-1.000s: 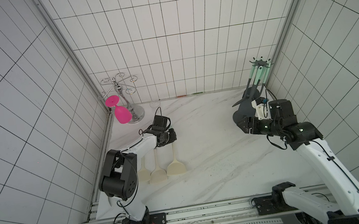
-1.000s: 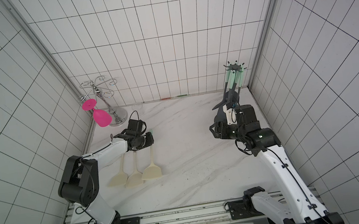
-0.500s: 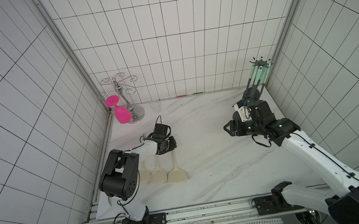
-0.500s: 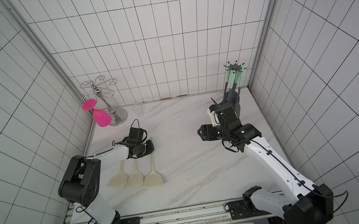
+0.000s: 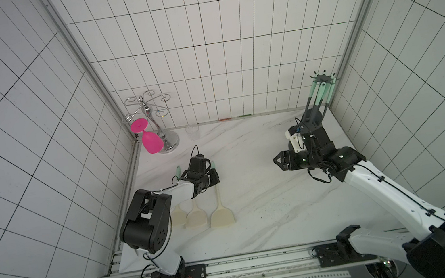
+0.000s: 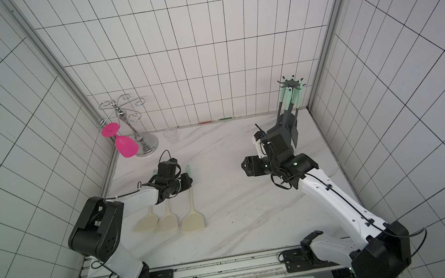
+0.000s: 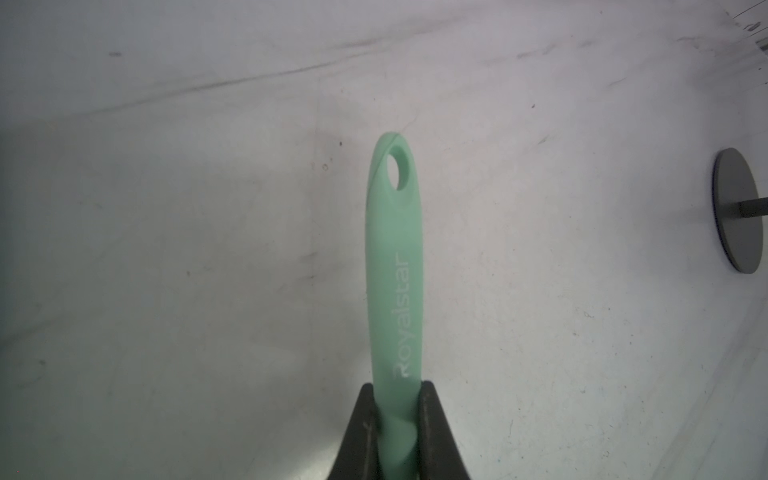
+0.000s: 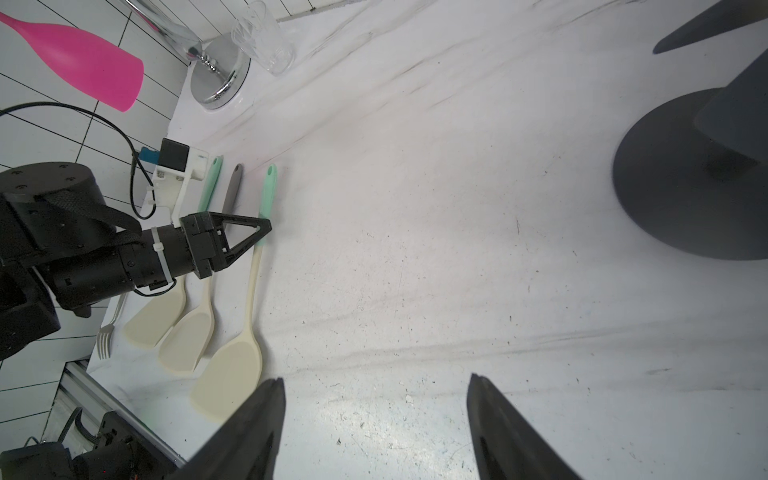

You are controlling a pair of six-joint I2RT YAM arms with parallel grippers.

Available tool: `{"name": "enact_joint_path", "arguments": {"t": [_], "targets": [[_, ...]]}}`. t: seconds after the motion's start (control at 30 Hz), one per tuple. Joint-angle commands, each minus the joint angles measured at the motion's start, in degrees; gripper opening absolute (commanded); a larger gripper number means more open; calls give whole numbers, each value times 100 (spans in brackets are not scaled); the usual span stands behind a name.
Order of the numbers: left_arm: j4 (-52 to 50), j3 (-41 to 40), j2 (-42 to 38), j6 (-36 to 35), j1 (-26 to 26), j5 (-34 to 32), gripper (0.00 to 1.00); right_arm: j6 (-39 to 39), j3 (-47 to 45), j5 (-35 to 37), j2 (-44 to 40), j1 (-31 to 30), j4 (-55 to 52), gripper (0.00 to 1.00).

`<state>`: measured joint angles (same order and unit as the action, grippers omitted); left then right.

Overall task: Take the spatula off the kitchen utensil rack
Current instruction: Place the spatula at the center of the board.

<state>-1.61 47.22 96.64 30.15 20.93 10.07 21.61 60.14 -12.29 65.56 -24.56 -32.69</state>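
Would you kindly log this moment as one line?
left claw: shut on spatula | right claw: open, empty | kitchen utensil rack: utensils hanging

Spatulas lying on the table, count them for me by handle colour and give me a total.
mint-green-handled spatulas: 2
dark-grey-handled spatula: 1
Total on the table: 3
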Motion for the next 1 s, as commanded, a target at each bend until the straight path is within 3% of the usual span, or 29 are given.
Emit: {"name": "enact_joint_path", "arguments": {"t": [0.0,0.63,0.97], "targets": [[247,-11,-233,-106,-42,-148,0,16,-25,106,45,-82,43,72],[-474,544,185,-356,-265,-255,0,13,41,188,-35,-146,-94,72],[-558,569,134,-442,-291,-250,13,-69,135,315,-28,-146,-168,73]]}}
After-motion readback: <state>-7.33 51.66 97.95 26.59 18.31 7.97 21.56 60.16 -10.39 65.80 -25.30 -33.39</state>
